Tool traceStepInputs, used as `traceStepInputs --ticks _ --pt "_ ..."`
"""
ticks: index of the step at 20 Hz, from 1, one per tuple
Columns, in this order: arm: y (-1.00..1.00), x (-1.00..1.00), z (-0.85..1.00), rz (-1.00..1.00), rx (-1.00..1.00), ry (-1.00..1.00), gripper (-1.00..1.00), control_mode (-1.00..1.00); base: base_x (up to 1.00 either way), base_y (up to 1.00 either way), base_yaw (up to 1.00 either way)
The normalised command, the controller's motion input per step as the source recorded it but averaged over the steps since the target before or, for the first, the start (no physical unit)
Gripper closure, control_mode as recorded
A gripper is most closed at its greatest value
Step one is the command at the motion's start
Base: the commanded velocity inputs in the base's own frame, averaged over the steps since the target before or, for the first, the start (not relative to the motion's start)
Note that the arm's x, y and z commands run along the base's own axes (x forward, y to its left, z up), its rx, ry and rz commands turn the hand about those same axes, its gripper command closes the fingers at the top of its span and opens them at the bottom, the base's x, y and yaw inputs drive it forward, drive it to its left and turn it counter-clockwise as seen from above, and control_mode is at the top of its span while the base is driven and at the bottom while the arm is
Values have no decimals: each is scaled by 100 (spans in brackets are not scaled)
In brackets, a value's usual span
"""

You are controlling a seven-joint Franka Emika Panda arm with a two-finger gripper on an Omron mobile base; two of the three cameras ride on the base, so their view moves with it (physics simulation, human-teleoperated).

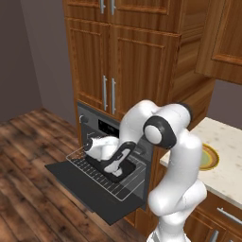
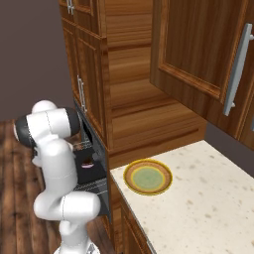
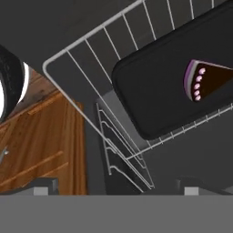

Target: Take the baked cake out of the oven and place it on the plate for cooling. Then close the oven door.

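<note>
The oven (image 1: 100, 125) stands open, its oven door (image 1: 87, 188) dropped flat and the wire rack (image 3: 91, 50) pulled out over it. On the rack lies a black tray (image 3: 159, 91), and the baked cake (image 3: 207, 83), a dark wedge with pink dots, sits on it at the right of the hand view. My gripper (image 3: 120, 189) hangs open above the rack's corner, off to the side of the cake and holding nothing. From the left base view the gripper (image 1: 90, 145) hovers over the rack. The plate (image 2: 148, 176), yellow-rimmed, rests on the counter.
A speckled counter (image 2: 203, 203) runs to the right of the oven. Tall wooden cabinet doors (image 1: 106, 71) rise above the oven, and an upper cabinet door (image 2: 198, 44) juts out over the counter. Wooden floor (image 1: 28, 156) lies to the left.
</note>
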Motion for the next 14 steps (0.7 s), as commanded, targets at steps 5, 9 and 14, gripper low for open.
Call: traceStepInputs --ticks 5,9,14 --pt "0 27 0 7 0 14 -100 -100 0 0 0" --pt "0 20 -4 25 0 20 -100 -100 0 0 0" --pt "11 12 -13 24 0 9 -100 -100 0 0 0"
